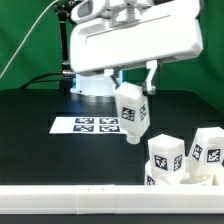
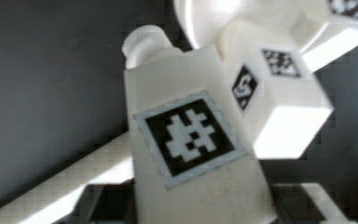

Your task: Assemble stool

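Black matte table; gripper clamped on blocky white plastic leg, smooth, tagged. Long axis near-vertical, lower end tipped toward exterior view's right.

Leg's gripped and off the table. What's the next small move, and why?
Probably ease the leg toward the exterior view's right and slightly down. The end effector is shut on it, holding it tilted in the air, and the other legs stand on that side, lower.
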Controlling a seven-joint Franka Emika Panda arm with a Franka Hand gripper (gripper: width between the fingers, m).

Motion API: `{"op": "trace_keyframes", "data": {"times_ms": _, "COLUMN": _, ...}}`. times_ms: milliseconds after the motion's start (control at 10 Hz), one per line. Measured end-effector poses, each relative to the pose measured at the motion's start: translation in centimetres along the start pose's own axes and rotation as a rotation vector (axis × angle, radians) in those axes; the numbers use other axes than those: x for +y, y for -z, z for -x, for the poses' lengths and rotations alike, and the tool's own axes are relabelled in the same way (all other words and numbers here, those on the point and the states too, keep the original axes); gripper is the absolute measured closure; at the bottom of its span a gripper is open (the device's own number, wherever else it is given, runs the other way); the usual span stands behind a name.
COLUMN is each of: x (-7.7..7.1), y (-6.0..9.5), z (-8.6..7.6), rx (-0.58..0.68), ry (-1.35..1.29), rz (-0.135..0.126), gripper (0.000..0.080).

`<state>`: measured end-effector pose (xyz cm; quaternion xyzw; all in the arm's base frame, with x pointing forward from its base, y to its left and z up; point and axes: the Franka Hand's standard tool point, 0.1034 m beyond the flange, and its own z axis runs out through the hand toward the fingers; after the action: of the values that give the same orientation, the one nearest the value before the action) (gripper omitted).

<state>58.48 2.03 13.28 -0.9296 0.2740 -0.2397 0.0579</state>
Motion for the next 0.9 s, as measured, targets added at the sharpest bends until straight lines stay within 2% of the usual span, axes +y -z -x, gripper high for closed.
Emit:
{"op": "trace_keyframes", "data": {"times_ms": 500, "x": 0.0, "y": -0.2, "z": 0.2, "rx": -0.013, "ry": -0.002, "rz": 0.003, "gripper": 0.0463}}
{"op": "trace_keyframes", "data": {"times_ms": 600, "x": -0.6, "y": 0.1, "z": 1.0, "rx": 0.019, "ry": -0.053, "rz": -0.011, "gripper": 0.0463}}
{"op": "trace_keyframes", "data": {"times_ms": 700, "x": -2.2, "y": 0.1, "z": 2.9, "rx": 0.004, "ry": -0.057, "rz": -0.024, "gripper": 0.0463}}
{"op": "trace_keyframes", "data": {"times_ms": 900, "x": -4.4, "y": 0.3, "z": 4.2, "rx": 0.0, "ry": -0.03, "rz": -0.042, "gripper": 0.0463}}
